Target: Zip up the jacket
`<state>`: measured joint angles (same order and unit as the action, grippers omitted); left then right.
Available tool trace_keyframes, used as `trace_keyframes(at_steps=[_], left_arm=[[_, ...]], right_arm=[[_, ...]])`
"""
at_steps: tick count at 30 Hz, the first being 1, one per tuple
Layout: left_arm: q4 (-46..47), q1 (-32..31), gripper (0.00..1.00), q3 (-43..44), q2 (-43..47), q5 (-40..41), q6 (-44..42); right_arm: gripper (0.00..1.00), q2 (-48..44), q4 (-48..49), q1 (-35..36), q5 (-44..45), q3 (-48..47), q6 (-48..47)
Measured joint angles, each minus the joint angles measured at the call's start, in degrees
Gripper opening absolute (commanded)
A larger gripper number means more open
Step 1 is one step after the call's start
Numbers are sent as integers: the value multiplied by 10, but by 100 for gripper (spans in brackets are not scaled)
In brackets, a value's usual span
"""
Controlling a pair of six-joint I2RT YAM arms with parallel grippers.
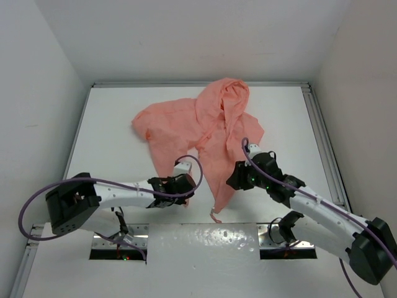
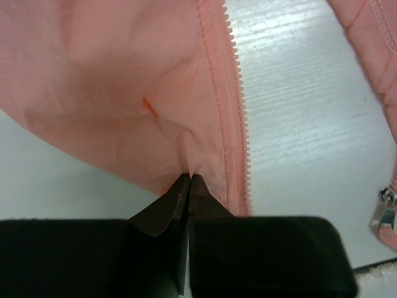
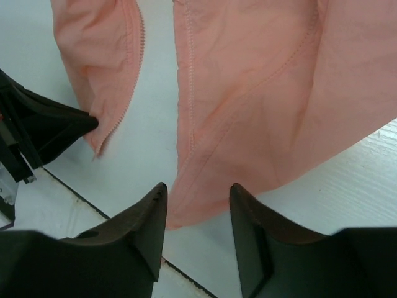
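Jacket (image 1: 186, 124), salmon-pink, lies unzipped on the white table (image 1: 291, 112). It is spread mid-table, with the hood (image 1: 231, 93) toward the far wall and the hem toward the arm bases. One sleeve is bunched at the left in the top view.

The two front panels sit apart at the hem, with bare table showing between them.

At the hem of the left-hand panel, the left gripper (image 1: 191, 184) has its fingers pressed together. They pinch a fold of fabric at the bottom edge, just beside the zipper teeth (image 2: 239, 99).

Near the lower corner of the other panel, the right gripper (image 1: 234, 180) has its jaws apart. Its fingers hover above the fabric, not clamped on it.

The teeth run up the panel edge, unmeshed. A small metal slider (image 2: 384, 214) shows on the opposite panel in the left wrist view, partly cut off by the frame edge.
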<state>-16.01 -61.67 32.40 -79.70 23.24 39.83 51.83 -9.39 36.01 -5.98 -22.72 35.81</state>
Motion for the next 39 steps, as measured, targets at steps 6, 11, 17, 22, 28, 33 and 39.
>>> trace_keyframes(at_steps=[6, 11, 17, 22, 28, 33, 39], left_arm=[[1, -1, 0, -7, 114, 22, 9], [55, -1, 0, -7, 223, 77, 10], [144, -1, 0, -56, 279, 111, -14], [189, -1, 0, -118, 312, 114, -31], [221, -1, 0, -124, 315, 109, -43], [237, -1, 0, -124, 320, 102, -49], [253, -1, 0, -126, 321, 89, -51]], right_arm=[[0, 33, 38, 51, 2, -9, 60], [41, 81, 152, 88, -23, -18, 162], [51, 153, 284, 88, -65, -19, 266], [50, 161, 379, 88, -77, -7, 315], [49, 205, 437, 88, -98, -8, 336], [45, 230, 439, 88, -111, -9, 347], [23, 266, 485, 88, -130, -15, 367]])
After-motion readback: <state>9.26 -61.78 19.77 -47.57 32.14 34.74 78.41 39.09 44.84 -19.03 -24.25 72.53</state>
